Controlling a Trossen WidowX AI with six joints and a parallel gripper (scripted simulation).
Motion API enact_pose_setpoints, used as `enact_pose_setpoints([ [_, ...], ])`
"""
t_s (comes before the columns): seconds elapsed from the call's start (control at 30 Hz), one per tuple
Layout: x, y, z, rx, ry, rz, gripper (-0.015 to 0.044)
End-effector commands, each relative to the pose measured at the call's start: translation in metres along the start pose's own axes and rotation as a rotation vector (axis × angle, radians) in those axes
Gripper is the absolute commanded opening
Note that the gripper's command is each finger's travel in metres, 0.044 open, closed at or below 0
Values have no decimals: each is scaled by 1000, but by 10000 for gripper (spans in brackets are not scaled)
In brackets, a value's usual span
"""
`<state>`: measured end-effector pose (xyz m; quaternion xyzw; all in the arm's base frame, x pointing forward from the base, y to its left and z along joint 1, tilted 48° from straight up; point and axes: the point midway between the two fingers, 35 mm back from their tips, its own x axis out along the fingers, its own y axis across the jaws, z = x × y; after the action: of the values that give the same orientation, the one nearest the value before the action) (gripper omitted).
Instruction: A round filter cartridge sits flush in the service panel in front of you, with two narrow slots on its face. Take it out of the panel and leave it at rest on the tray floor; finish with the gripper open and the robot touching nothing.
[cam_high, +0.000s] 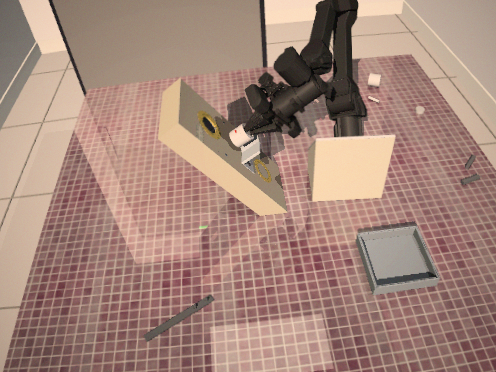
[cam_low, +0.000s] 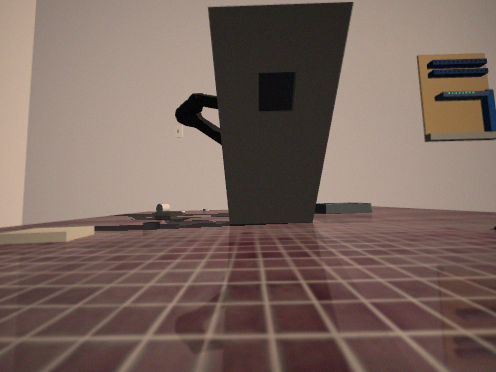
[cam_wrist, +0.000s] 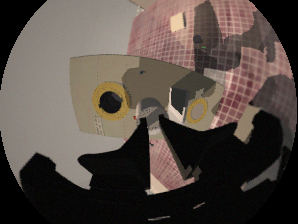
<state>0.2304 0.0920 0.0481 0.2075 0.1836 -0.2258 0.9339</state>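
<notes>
The filter cartridge (cam_high: 239, 136) (cam_wrist: 151, 107) is a short white cylinder with a small red mark. It is out of the panel, held in front of the panel's face. My gripper (cam_high: 250, 130) (cam_wrist: 152, 120) is shut on it; the fingertips are at its near end. The service panel (cam_high: 172, 112) (cam_low: 270, 165) (cam_wrist: 82, 80) stands tilted, with a dark open hole (cam_high: 207, 124) (cam_wrist: 110, 102) inside a yellow ring. In the exterior view the panel hides the gripper and cartridge. The grey tray (cam_high: 406, 287) (cam_low: 345, 208) lies at the right in the top view, away from the gripper.
A white flap (cam_high: 251, 151) (cam_wrist: 176, 109) sticks out of the panel beside the cartridge, near a second yellow ring. A cream block (cam_high: 352, 168) stands between panel and tray. A dark bar (cam_high: 179, 318) lies in front; a white cylinder (cam_high: 374, 80) (cam_low: 163, 207) lies behind the arm.
</notes>
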Motion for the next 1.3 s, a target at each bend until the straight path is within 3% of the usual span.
enact_pose_setpoints([
  [0.0,0,2,0,3,0,2,79],
  [1.27,0,3,0,2,8,-15,91],
])
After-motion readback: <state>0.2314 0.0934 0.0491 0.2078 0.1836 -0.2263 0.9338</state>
